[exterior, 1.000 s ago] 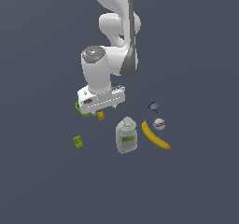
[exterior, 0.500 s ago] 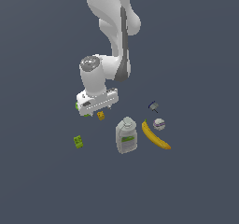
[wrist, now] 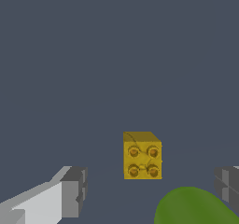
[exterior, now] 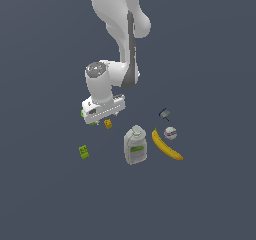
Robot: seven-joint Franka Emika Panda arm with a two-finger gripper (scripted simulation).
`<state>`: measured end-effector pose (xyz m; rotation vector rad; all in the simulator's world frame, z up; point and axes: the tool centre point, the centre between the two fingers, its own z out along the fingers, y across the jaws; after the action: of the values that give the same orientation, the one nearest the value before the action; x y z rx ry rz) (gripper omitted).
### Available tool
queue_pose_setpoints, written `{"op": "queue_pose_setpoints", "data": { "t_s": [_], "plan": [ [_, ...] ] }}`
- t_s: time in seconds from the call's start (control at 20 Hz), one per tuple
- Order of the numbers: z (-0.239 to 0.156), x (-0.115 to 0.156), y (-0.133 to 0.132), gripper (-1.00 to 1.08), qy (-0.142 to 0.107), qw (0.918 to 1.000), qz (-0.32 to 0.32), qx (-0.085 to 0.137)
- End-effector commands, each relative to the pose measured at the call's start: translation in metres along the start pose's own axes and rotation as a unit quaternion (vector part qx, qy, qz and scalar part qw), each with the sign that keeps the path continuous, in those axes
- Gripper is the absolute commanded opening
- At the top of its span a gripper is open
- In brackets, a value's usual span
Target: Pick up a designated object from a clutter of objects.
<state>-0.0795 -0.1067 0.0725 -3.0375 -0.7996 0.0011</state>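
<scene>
Yellow-orange block (wrist: 142, 158) between wide-open pincer (wrist: 151, 190) fingers, untouched.

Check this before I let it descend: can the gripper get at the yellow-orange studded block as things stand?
Probably yes. The gripper is open with the yellow-orange block between its fingers, nothing on top. The green cup crowds one side and might get bumped.

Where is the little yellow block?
In the exterior view, the yellow block sits just below the claw, left of the bottle and beside the green cup.

Plain dark slate-blue floor (exterior: 45, 199) fills both views; even, flat light throughout.
</scene>
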Motion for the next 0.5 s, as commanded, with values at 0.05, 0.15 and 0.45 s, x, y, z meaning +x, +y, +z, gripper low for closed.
{"op": "queue_pose_setpoints", "data": {
  "t_s": [0.05,0.15,0.45],
  "plan": [
    [0.004,0.000,0.000,1.00,0.000,1.0000,0.000,0.000],
    [0.009,0.000,0.000,1.00,0.000,1.0000,0.000,0.000],
    [0.035,-0.001,-0.001,1.00,0.000,1.0000,-0.001,0.000]
  ]
}}
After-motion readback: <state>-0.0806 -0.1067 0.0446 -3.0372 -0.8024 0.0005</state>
